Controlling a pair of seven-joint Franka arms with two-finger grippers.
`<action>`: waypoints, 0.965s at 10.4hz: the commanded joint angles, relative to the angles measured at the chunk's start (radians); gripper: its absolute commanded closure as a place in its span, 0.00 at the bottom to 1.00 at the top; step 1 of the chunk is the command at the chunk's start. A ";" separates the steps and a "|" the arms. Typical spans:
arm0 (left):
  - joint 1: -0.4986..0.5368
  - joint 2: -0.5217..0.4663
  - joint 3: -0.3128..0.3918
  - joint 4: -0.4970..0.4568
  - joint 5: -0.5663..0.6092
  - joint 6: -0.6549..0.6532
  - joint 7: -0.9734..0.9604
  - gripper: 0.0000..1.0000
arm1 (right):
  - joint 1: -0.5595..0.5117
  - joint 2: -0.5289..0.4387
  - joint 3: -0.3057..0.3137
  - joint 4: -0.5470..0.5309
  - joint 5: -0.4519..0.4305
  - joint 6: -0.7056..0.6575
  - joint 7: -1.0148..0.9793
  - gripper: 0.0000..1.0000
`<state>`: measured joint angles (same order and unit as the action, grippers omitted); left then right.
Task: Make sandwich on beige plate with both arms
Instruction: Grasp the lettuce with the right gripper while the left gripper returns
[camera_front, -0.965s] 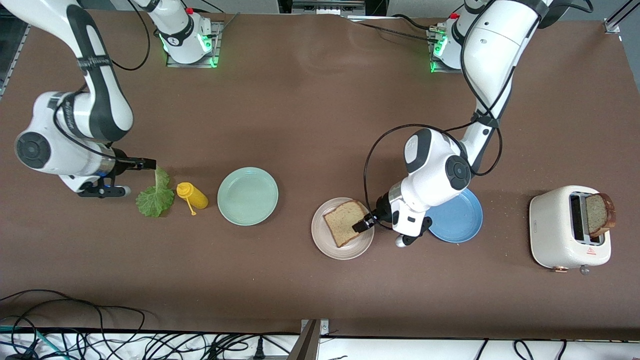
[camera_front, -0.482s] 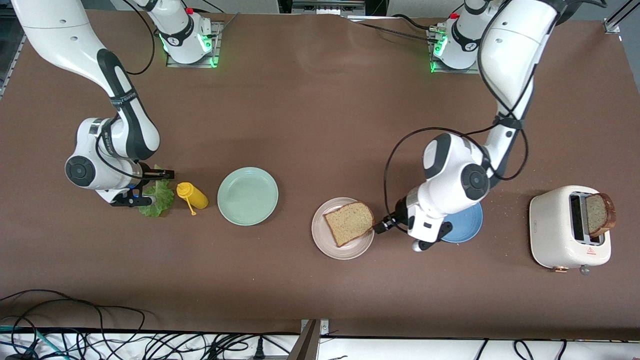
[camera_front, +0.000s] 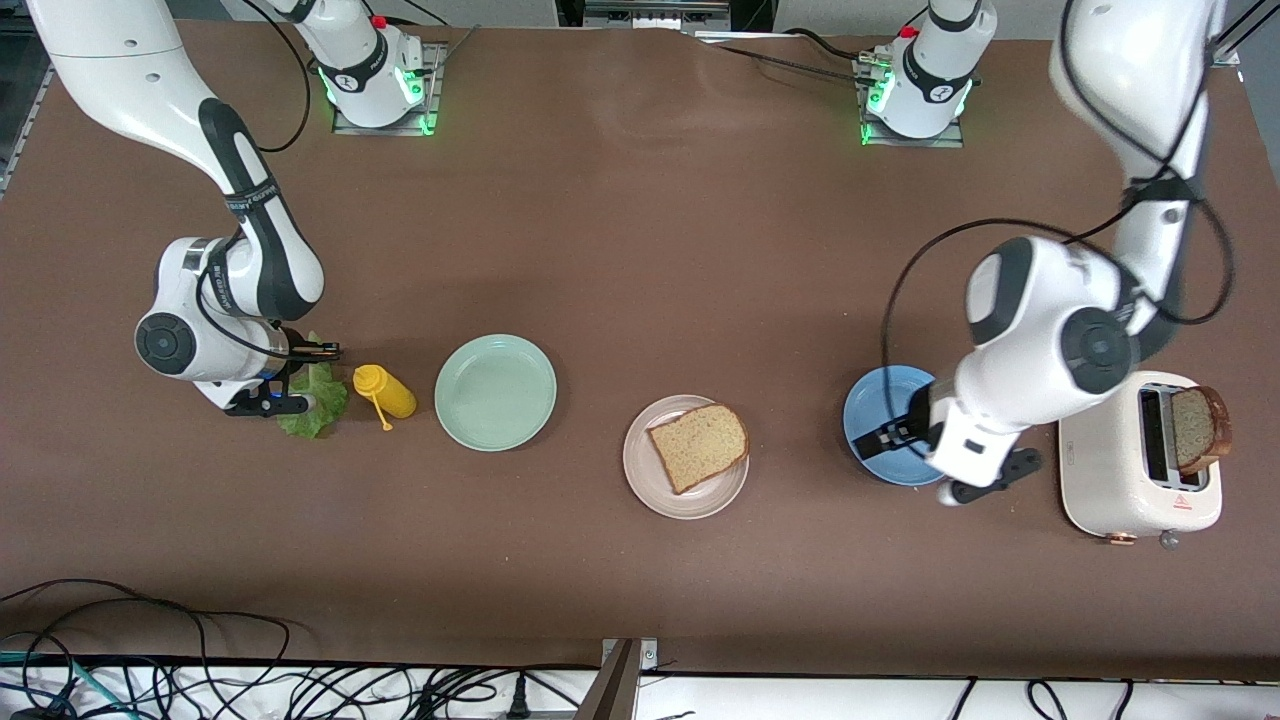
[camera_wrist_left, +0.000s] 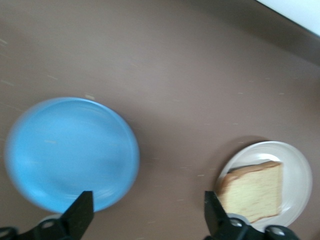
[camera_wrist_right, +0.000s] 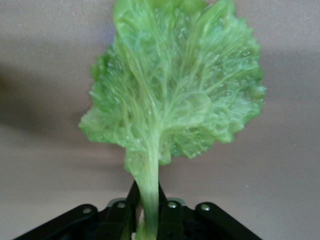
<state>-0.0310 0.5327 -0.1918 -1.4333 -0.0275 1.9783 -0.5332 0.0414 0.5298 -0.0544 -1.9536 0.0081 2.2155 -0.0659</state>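
Observation:
One slice of brown bread (camera_front: 698, 446) lies on the beige plate (camera_front: 660, 495). A second slice (camera_front: 1200, 428) stands in the white toaster (camera_front: 1110, 460). My left gripper (camera_front: 885, 437) is open and empty over the blue plate (camera_front: 872, 400). The left wrist view shows its fingertips (camera_wrist_left: 81, 212) wide apart, with the blue plate (camera_wrist_left: 70, 152), the beige plate (camera_wrist_left: 297, 175) and the bread (camera_wrist_left: 252, 190). My right gripper (camera_front: 322, 351) is shut on the stem of the green lettuce leaf (camera_front: 318, 402), beside the mustard bottle. The right wrist view shows the leaf (camera_wrist_right: 175, 90) spreading out from the gripper (camera_wrist_right: 147, 210).
A yellow mustard bottle (camera_front: 385, 392) lies between the lettuce and an empty mint-green plate (camera_front: 495, 392). The toaster stands at the left arm's end of the table, close to the left arm's wrist. Cables run along the table edge nearest the front camera.
My left gripper let go of the bread and moved off the beige plate to over the blue plate. My right gripper moved down to the lettuce, then closed on its stem.

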 joint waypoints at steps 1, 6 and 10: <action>0.074 -0.117 -0.002 -0.022 0.084 -0.131 0.172 0.00 | 0.006 -0.028 -0.004 0.016 -0.007 -0.046 0.001 1.00; 0.171 -0.302 -0.006 -0.039 0.107 -0.322 0.410 0.00 | 0.017 -0.108 -0.001 0.188 -0.010 -0.356 0.003 1.00; 0.172 -0.315 -0.006 -0.064 0.094 -0.322 0.412 0.00 | 0.116 -0.148 -0.001 0.424 -0.013 -0.630 0.172 1.00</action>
<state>0.1288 0.2372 -0.1896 -1.4732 0.0705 1.6528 -0.1451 0.0977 0.3776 -0.0525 -1.6256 0.0080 1.6767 0.0097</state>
